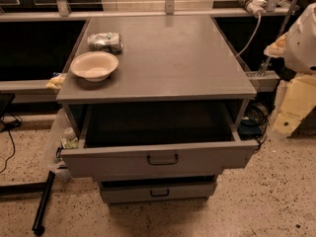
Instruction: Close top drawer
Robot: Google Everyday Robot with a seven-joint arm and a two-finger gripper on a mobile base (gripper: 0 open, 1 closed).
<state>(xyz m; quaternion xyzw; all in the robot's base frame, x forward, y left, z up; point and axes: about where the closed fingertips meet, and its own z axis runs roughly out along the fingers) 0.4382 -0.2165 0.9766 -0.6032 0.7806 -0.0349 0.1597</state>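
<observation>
The top drawer is a wide grey metal drawer. It is pulled far out of the grey cabinet, and its dark interior shows. A small black loop handle sits at the centre of its flat front. My gripper is a pale cream shape at the right edge of the view. It is to the right of the drawer's right front corner, apart from it, with the white arm above it.
A cream bowl and a crumpled silver packet sit on the cabinet top at the left. A lower drawer with a matching handle stands slightly out. A black pole lies on the floor at the left, and cables lie at the right.
</observation>
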